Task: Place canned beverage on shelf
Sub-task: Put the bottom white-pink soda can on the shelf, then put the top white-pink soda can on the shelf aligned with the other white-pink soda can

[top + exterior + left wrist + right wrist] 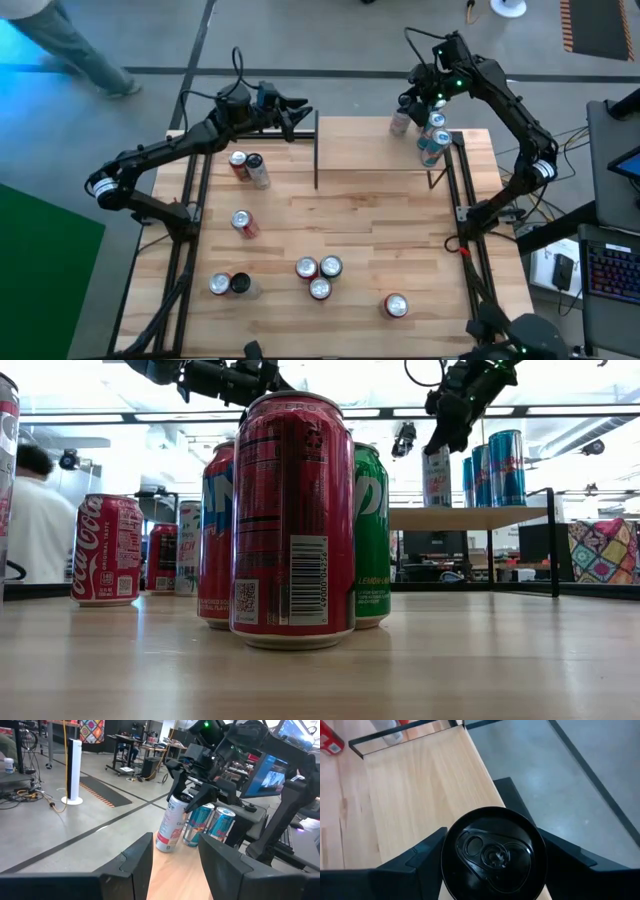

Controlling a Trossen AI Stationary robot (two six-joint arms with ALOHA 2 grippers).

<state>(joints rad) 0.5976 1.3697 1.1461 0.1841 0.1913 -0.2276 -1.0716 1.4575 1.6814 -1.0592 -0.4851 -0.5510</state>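
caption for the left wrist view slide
Right claw grips a white can on the shelf beside two blue cans.

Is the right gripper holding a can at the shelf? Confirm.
Yes, the right gripper clamps the top of a white can on the shelf, beside three blue cans.

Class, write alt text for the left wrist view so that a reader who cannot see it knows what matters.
The right pincer grips a tall white-and-red drink can near its top, tilted at the far end of the light-wood shelf board, beside two blue-and-silver cans. The left pincer's two dark fingers frame the foreground, open and empty; a workshop floor lies beyond.
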